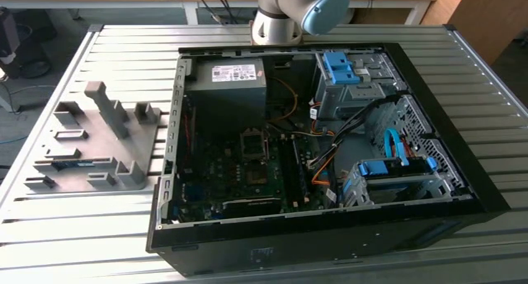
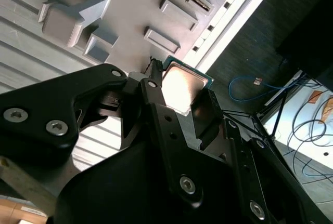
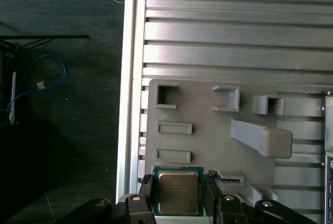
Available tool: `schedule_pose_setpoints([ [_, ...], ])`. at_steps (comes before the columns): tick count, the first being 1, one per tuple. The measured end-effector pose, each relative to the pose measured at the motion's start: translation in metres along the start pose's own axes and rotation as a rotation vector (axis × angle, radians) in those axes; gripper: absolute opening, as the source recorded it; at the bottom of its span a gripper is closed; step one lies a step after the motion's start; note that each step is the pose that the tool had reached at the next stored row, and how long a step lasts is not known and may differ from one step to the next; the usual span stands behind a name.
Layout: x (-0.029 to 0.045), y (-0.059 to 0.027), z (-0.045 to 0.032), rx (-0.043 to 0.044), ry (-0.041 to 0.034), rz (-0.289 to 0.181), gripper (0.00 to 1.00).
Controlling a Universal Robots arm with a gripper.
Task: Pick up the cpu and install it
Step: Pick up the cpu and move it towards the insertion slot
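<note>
Cpu (image 3: 178, 193): above the edge of the grey fixture tray (image 3: 208, 109), beside the table (image 3: 234, 26) edge.
Gripper (image 3: 179, 184): jaws pinch the chip's two opposite sides.
Handling: I'd hold it level, grip light, underside untouched.

Bright light is glaring pinkish-white off the cpu (image 2: 182, 91) in the second wrist view, while the black gripper (image 2: 179, 90) around the cpu is lying in shadow and the floor (image 2: 250, 42) beyond is looking dim.
</note>
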State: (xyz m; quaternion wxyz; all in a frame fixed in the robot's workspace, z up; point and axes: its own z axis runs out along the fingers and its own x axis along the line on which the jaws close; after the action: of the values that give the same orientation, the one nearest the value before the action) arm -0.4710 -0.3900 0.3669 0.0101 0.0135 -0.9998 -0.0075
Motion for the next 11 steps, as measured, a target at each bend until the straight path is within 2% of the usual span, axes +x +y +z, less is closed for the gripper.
schedule_pose_setpoints([
  [11,0.0002,0.0002,-0.0113,0.0001,0.0001,0.0,0.47],
])
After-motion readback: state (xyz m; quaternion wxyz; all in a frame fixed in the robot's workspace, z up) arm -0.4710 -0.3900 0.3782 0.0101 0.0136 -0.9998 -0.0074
